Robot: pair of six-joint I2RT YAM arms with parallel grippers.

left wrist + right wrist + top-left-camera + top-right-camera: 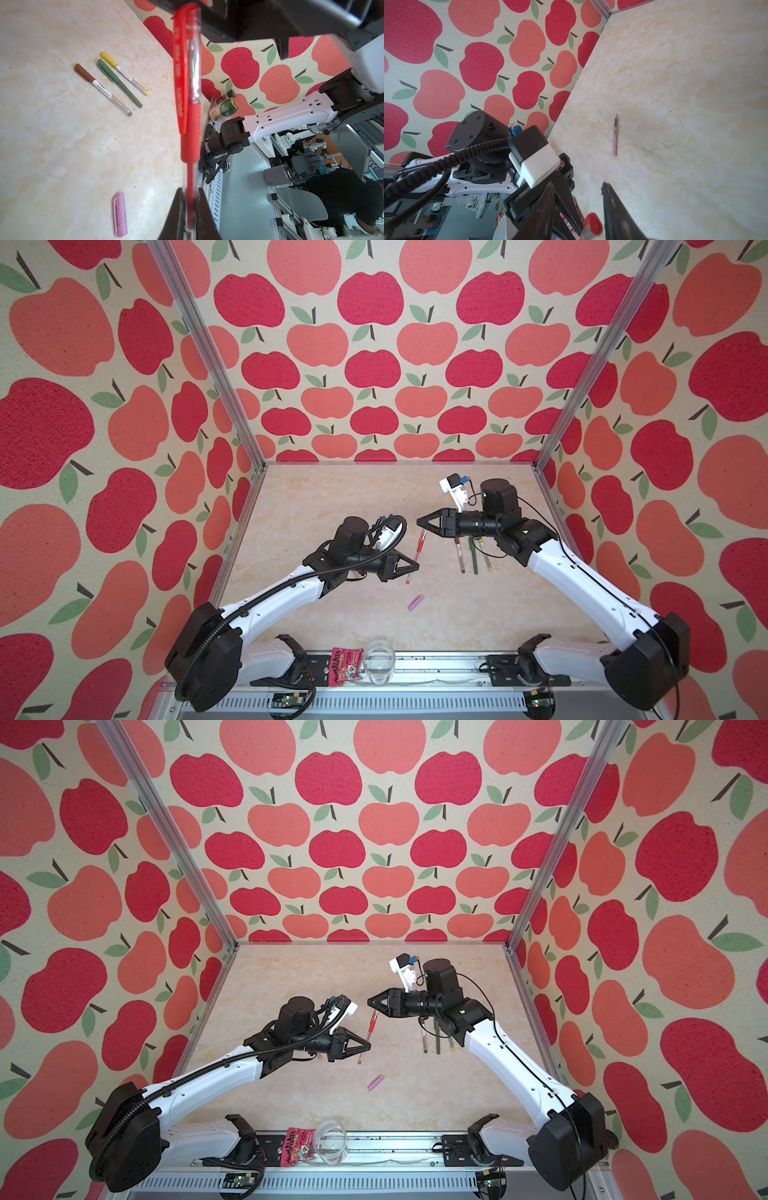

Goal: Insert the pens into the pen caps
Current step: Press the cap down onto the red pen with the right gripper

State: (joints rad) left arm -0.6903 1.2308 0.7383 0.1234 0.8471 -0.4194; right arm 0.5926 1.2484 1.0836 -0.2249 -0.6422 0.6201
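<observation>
My left gripper is shut on the lower barrel of the red pen, which it holds above the table. The thin red cap sits over the pen's far end. The cap's red tip lies between the jaws of my right gripper, which stands open with a gap showing beside the tip. In both top views the two grippers face each other over the middle. A pink cap lies loose on the table, and an uncapped lilac-pink pen lies apart from it.
Three capped pens lie side by side under my right arm: brown-capped, dark green and yellow-capped. A clear glass and a snack packet sit at the front rail. A green can stands at the table's edge.
</observation>
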